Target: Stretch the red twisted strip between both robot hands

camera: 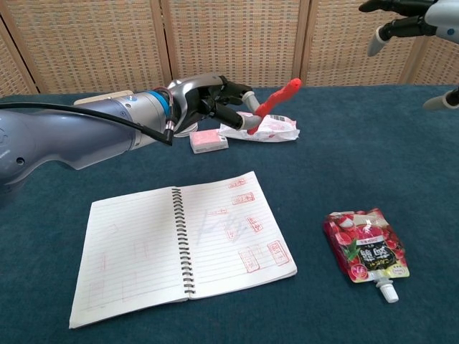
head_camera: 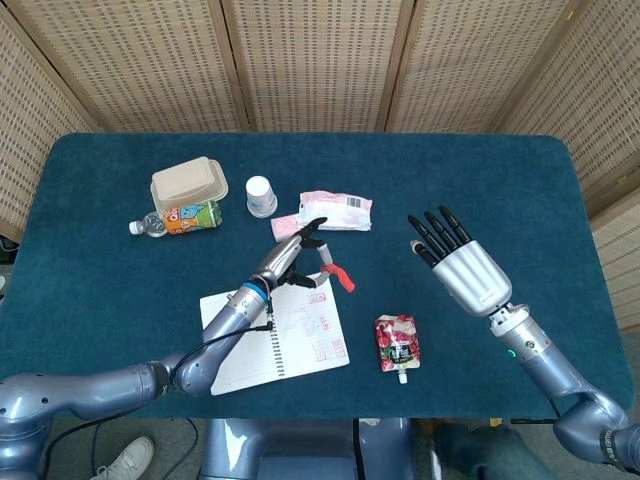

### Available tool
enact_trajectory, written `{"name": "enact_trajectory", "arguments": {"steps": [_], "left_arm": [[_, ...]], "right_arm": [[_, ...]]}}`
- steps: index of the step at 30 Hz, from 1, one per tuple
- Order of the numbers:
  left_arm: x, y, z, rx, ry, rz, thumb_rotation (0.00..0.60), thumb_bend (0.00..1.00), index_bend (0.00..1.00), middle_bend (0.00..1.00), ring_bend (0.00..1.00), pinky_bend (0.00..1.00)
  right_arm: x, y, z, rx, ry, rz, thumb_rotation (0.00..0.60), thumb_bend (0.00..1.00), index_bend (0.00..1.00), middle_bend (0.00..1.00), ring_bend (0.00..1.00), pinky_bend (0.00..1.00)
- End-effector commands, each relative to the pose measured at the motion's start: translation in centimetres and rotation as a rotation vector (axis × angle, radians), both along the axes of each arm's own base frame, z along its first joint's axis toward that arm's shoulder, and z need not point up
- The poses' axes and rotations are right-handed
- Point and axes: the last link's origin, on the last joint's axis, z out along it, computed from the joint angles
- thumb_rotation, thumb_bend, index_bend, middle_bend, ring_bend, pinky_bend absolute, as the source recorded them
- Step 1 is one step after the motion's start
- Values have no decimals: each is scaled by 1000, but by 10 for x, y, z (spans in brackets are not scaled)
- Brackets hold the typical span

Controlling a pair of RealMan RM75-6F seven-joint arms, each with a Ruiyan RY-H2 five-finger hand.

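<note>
My left hand (head_camera: 293, 260) (camera: 215, 99) grips one end of the red twisted strip (head_camera: 337, 274) (camera: 276, 100) above the table's middle, over the open notebook's far edge. The strip's free end points right, toward my other hand. My right hand (head_camera: 458, 262) hovers at the right with fingers spread and nothing in it, a short gap from the strip's tip. In the chest view its dark fingers (camera: 400, 16) and part of its silver palm show at the top right corner.
An open spiral notebook (head_camera: 272, 331) (camera: 183, 244) lies near the front edge. A red drink pouch (head_camera: 397, 343) (camera: 365, 249) lies right of it. Further back sit a white paper cup (head_camera: 260, 195), a pink snack packet (head_camera: 336, 210), a small pink box (camera: 209, 140), a bottle (head_camera: 180, 217) and a beige container (head_camera: 188, 183).
</note>
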Motion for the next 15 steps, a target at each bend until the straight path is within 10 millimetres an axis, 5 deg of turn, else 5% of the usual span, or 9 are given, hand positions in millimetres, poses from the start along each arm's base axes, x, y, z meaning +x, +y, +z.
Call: {"name": "enact_trajectory", "arguments": {"steps": [1, 15], "left_arm": [[0, 1, 2, -1, -6, 4, 600, 561, 700, 0, 0, 0], [-4, 0, 3, -18, -24, 22, 600, 561, 700, 0, 0, 0]], "right_arm": [[5, 2, -2, 13, -27, 31, 600, 173, 314, 0, 0, 0], [34, -3, -23, 208, -200, 98, 600, 270, 390, 30, 0, 0]]}}
